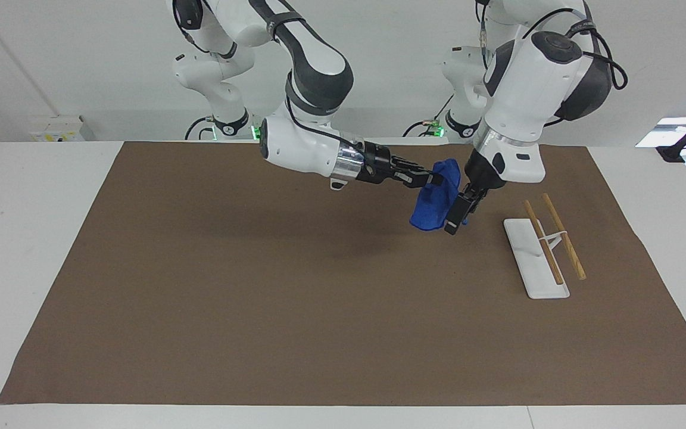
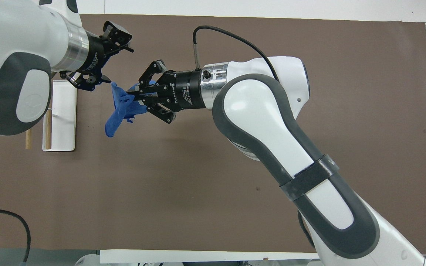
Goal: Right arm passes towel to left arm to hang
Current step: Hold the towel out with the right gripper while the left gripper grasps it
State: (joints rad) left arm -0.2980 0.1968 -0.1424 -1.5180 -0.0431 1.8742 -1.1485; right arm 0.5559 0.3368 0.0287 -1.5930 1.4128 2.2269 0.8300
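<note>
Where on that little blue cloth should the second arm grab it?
Probably the upper bunched part of the small royal-blue microfibre towel, beside the right gripper that pinches it; the rest hangs limp. The open left gripper comes from the white rack's side.

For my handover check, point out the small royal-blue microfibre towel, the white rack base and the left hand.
small royal-blue microfibre towel (image 1: 429,208), facing view, hanging fold.
white rack base (image 1: 524,247), facing view, bare plate.
left hand (image 2: 104,61), overhead view, between fingertips.

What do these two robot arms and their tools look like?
Both the right arm and the left arm have glossy white shells with dark grey joint covers and a silver wrist ring. Each ends in a black two-fingered tool with white lettering. A thin black cable loops to the right tool; the left tool looks alike.
</note>
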